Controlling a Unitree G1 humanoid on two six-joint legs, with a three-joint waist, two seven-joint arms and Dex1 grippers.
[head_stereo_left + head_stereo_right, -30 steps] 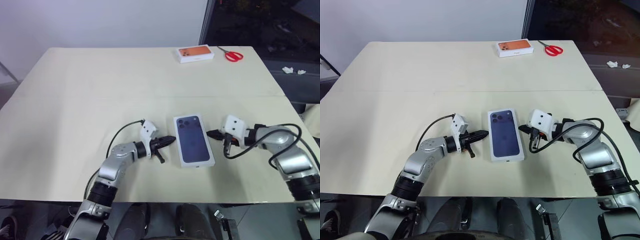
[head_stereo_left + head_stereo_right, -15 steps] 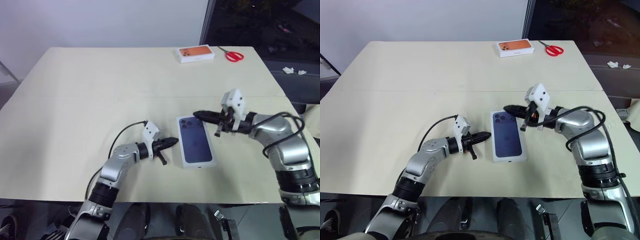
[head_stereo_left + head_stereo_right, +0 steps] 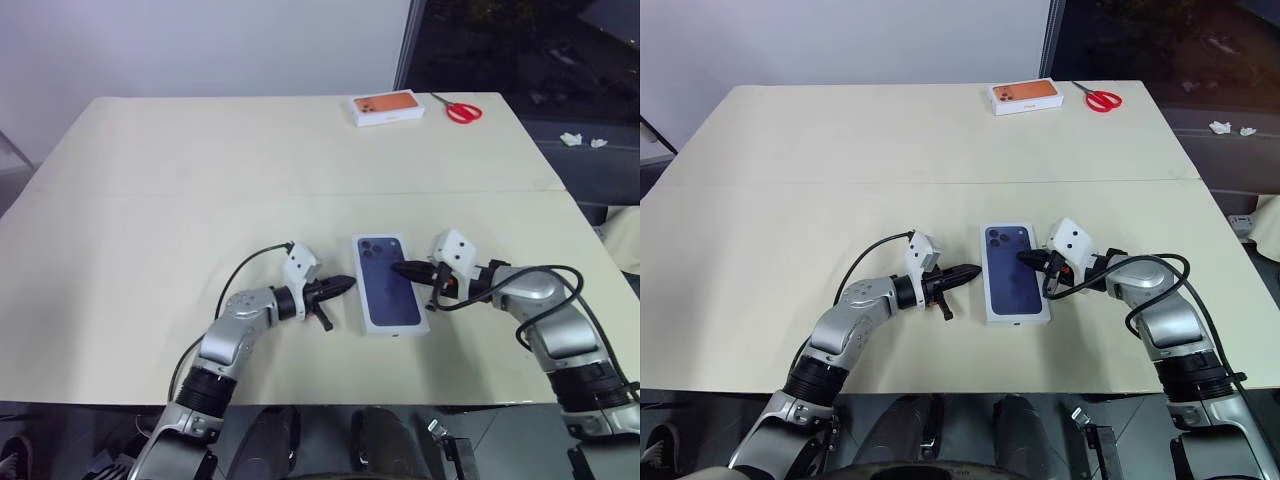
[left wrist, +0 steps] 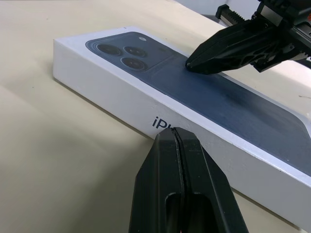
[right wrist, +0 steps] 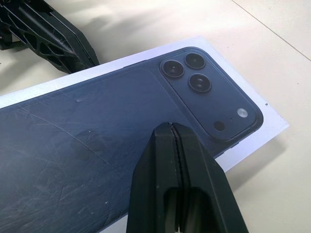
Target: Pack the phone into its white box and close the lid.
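On the table (image 3: 150, 200) the closed white box, its lid (image 3: 390, 284) with the phone picture facing up, lay near the front edge, the empty left gripper (image 3: 350, 283) pinched shut at its nine o'clock and the shut right gripper (image 3: 394, 268) tip pressing its top from three o'clock.

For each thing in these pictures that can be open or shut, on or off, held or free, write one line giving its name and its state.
White phone box lid with dark blue phone picture: on the box, lying flat on the table.
Left gripper: fingers shut, empty, tip beside the lid's left side.
Right gripper: fingers shut, empty, tip over the lid's top face.
Orange-topped white box: closed, at the far edge.
Red-handled scissors: lying flat, untouched.
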